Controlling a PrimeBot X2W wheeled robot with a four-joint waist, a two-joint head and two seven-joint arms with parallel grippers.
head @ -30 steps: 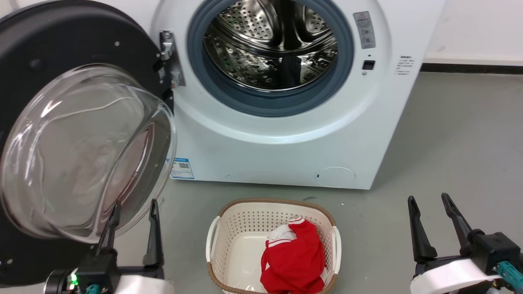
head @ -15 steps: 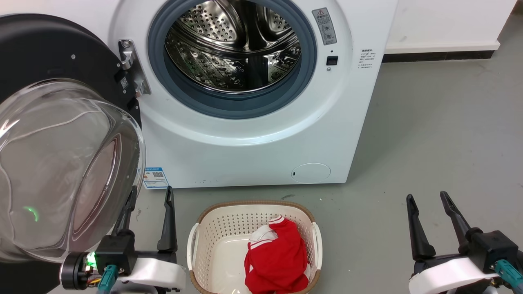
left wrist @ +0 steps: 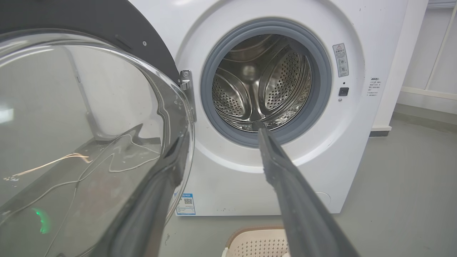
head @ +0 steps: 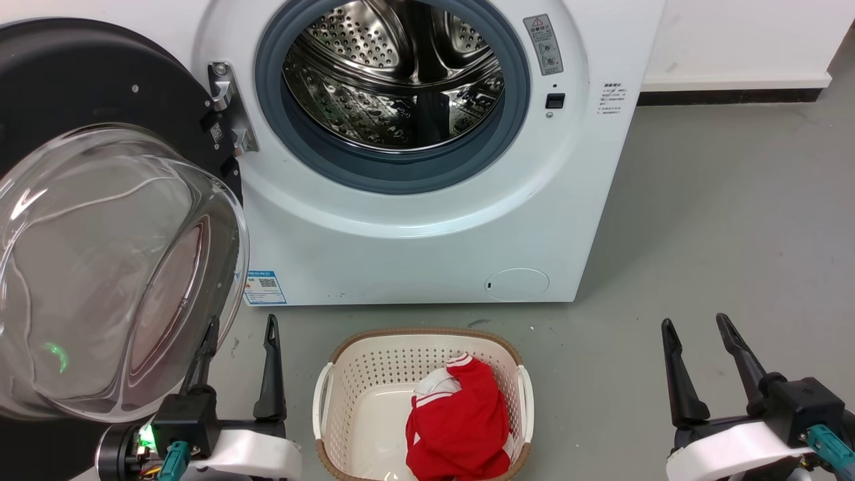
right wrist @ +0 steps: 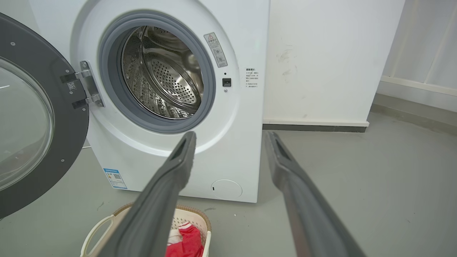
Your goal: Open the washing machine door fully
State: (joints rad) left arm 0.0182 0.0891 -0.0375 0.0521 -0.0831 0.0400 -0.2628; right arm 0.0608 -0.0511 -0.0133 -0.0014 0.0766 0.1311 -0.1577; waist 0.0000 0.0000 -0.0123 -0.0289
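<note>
Door (head: 113, 267): round, glossy black, glass-bowled

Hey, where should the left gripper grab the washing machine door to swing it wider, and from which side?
Probably the black rim of the washing machine door, low down and away from the hinge, approached from below by the open left gripper. The rim looks like a flat edge to straddle; the glass bowl bulges, smooth and too wide.
</note>
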